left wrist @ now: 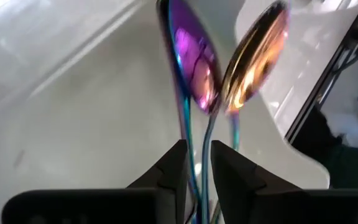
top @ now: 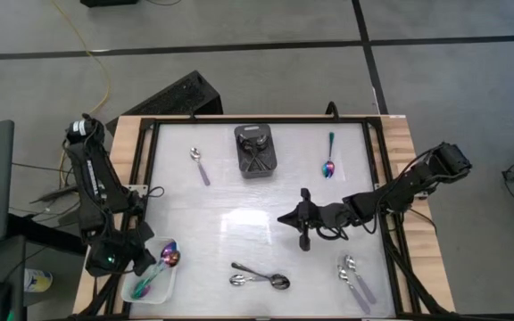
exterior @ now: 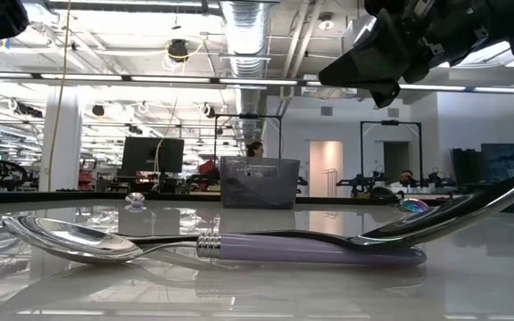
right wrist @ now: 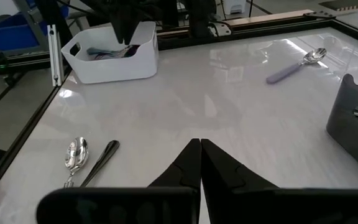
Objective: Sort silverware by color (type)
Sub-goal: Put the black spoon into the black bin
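My left gripper [top: 150, 260] hangs over the white tray [top: 139, 294] at the table's near left corner, pointing steeply down. In its wrist view the fingers stand slightly apart around the handles of two rainbow spoons, one with a purple bowl [left wrist: 194, 62] and one with a golden bowl [left wrist: 257, 56]. My right gripper [top: 303, 221] hovers shut and empty over the table's middle. A rainbow spoon [top: 328, 162] lies far right, and a lilac-handled silver spoon [top: 199, 165] far left. Two spoons [top: 259, 279] lie near the front, and two lilac-handled ones [top: 355, 281] front right. My left gripper has the purple-bowled spoon's thin handle [left wrist: 191, 158] running up between its fingers, which come at it from above and lie along it. The gap looks wider than the handle. I cannot tell whether a finger touches it. The bowl [top: 169, 257] shows above the tray.
A black bin [top: 255, 150] with dark spoons stands at the far middle. A black frame [top: 377, 178] runs around the white table top. In the low view a lilac-handled spoon [exterior: 239, 242] lies close in front.
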Controlling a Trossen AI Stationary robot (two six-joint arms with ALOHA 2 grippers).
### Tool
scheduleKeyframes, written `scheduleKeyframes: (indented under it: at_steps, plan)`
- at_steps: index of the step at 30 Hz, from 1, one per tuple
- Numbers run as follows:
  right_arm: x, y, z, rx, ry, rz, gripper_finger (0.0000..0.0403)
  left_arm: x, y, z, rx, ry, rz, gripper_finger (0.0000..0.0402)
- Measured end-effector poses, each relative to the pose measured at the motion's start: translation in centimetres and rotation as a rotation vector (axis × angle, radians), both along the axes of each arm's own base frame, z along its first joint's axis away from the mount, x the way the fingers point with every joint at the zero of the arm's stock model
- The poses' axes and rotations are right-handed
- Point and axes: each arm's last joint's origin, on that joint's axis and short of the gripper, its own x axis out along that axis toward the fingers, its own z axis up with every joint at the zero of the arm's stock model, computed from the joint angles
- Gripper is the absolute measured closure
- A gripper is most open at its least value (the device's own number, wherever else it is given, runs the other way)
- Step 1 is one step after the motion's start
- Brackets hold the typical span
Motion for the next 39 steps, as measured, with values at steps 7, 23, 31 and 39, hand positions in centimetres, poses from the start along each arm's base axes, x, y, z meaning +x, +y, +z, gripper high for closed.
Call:
scheduleKeyframes:
  at_steps: [7, 23, 31, 39]
  plan:
    - [0.0, 0.0, 0.0, 0.009, -0.004, -0.002, 0.0372, -0.3, 0.8, 0.9, -0.061, 0.02, -0.024, 0.0342]
    - [0.1, 0.2, 0.4, 0.068, -0.046, -0.007, 0.0372, 2.4, 4.2, 3.6, 0.531, -0.624, 0.003, 0.0342]
    - [0.1, 0.2, 0.5, 0.07, -0.051, -0.008, 0.0372, 7.6, 4.3, 3.9, 0.777, -0.65, -0.016, 0.0342]
    - [0.0, 0.3, 0.5, 0.07, -0.05, -0.003, 0.0372, 14.7, 3.5, 2.7, 0.822, -0.81, -0.228, 0.0342]
